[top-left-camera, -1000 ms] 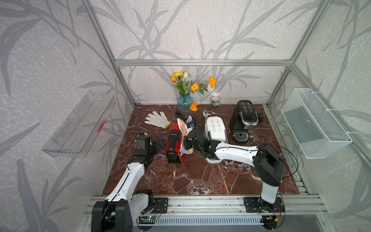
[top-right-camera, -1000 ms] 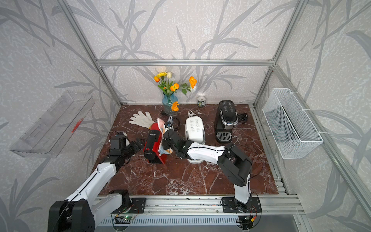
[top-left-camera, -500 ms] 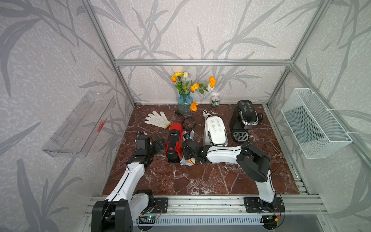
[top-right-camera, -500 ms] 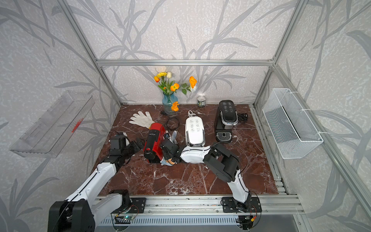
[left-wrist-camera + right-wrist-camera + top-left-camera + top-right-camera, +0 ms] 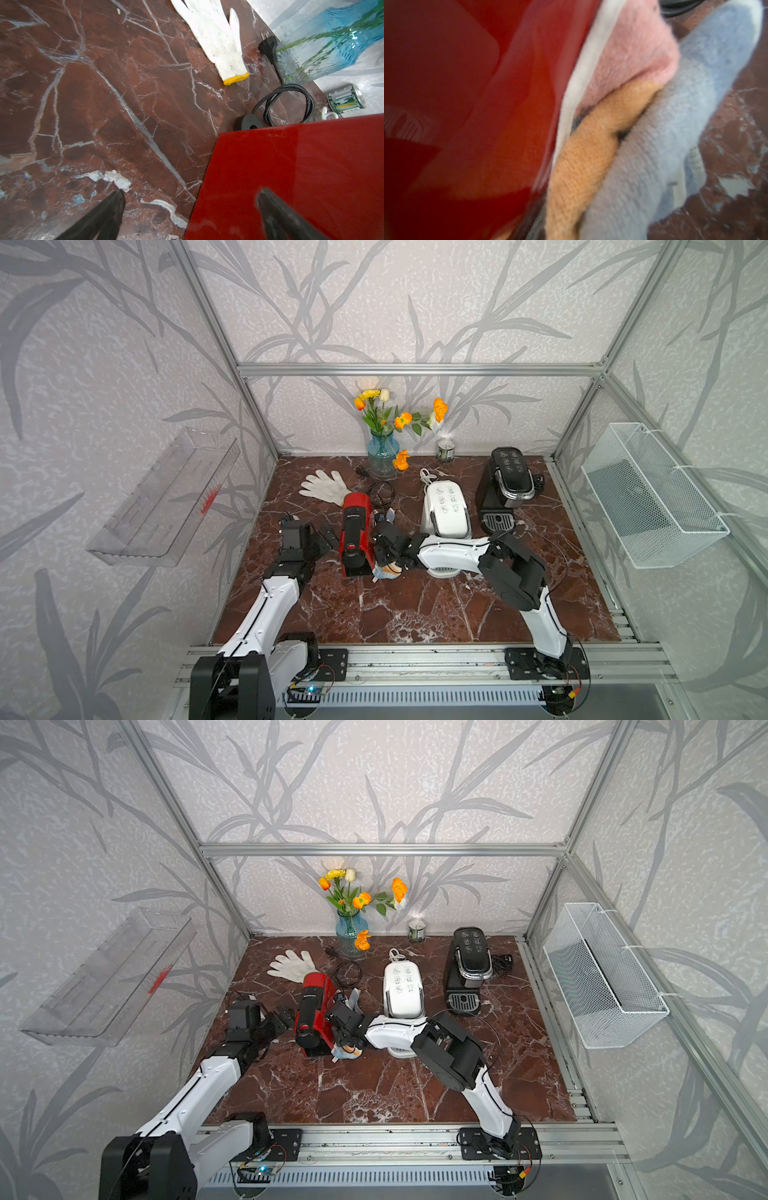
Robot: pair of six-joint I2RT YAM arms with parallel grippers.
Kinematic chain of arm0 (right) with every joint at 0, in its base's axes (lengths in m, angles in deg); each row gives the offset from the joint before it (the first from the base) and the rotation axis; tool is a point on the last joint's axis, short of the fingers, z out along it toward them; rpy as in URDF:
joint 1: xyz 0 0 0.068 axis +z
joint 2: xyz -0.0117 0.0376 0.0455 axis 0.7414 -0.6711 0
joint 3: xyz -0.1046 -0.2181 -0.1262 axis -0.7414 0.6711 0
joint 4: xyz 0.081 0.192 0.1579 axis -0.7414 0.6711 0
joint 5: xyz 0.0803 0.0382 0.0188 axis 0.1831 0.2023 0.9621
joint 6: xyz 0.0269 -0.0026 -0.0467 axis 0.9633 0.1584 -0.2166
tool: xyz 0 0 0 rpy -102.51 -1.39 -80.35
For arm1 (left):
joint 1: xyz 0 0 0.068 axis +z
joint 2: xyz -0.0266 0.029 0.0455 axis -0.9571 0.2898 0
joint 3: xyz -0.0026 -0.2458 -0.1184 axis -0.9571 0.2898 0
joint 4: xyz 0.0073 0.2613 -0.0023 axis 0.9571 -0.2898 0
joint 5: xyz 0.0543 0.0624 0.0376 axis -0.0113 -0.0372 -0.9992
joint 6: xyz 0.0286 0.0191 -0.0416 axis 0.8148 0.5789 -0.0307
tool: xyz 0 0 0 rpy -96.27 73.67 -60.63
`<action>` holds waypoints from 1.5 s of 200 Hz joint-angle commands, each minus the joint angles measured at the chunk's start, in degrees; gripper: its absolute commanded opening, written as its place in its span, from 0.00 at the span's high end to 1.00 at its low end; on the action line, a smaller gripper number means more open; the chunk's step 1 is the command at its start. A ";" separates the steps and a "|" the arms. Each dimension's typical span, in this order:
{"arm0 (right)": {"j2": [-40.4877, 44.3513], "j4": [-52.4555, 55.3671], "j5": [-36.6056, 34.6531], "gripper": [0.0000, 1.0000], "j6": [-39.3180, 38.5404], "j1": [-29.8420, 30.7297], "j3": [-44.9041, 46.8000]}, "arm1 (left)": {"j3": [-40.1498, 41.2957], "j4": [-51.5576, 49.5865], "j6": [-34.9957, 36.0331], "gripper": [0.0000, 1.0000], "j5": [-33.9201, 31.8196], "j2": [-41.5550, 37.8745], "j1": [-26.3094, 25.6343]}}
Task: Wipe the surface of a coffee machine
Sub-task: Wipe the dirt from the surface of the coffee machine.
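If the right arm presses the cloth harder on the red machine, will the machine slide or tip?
Likely it slides first: the machine stands free on smooth, polished marble. Tipping is still possible, because it looks narrow and tall, and the cloth presses on its side. Its shell looks rigid, so it should not give way.

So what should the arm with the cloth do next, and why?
Probably a sweep of the cloth rearward along the side of the red coffee machine. The right gripper is shut on the cloth, pressing it against that panel near the front end; the open left gripper stands at the opposite side, seemingly bracing.
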 commanded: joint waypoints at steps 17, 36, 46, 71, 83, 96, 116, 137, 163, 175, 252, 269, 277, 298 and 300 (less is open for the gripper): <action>-5.03 -6.35 9.98 0.97 -3.74 5.89 -10.60 | -3.22 -2.75 1.97 0.01 -1.02 0.78 -1.21; -6.73 -4.79 9.87 0.97 -4.85 5.88 -14.39 | -4.63 -3.02 1.87 0.00 -1.83 1.39 0.13; -7.04 -4.11 10.39 0.97 -5.02 5.51 -15.12 | -4.54 -2.38 1.39 0.01 -1.13 1.75 0.75; -3.98 -5.26 10.44 0.97 -4.65 4.73 -12.06 | -3.50 -1.62 1.46 0.00 -0.53 2.37 0.96; -1.70 -6.34 10.55 0.96 -4.46 4.34 -10.35 | -2.59 -1.16 1.53 0.01 -1.15 2.56 0.96; 0.79 -6.50 10.29 0.96 -4.82 4.12 -9.57 | -1.93 -0.79 1.66 0.00 -1.44 2.78 1.08; 4.42 -6.78 10.46 0.96 -5.44 3.88 -9.16 | -1.82 -0.70 1.84 0.01 -0.93 3.11 1.05; 7.96 -7.12 10.50 0.96 -6.27 3.70 -9.33 | -1.81 0.12 1.56 0.01 0.17 3.34 1.06; 10.37 -7.94 11.07 0.96 -6.57 2.97 -9.82 | -1.83 0.58 1.34 0.01 1.28 3.50 1.07; 10.40 -8.42 11.08 0.96 -6.58 2.46 -10.17 | -1.73 0.67 1.33 0.01 1.44 3.44 1.05; -0.87 -6.76 12.91 0.96 -4.78 -2.51 -14.93 | -2.25 0.88 1.59 0.01 4.12 5.08 1.10; -3.82 -5.88 14.03 0.96 -4.56 -2.97 -16.03 | -2.60 0.69 1.80 0.01 5.14 5.78 1.12; -4.81 -5.91 14.06 0.96 -4.83 -2.98 -16.13 | -2.76 0.65 2.02 0.01 5.54 6.06 1.07; -6.54 -5.32 14.61 0.96 -4.96 -2.98 -16.16 | -2.79 0.67 2.20 0.01 5.93 6.50 1.06; -6.70 -5.30 14.70 0.96 -4.91 -2.98 -16.11 | -2.81 0.68 2.21 0.00 5.81 6.45 1.05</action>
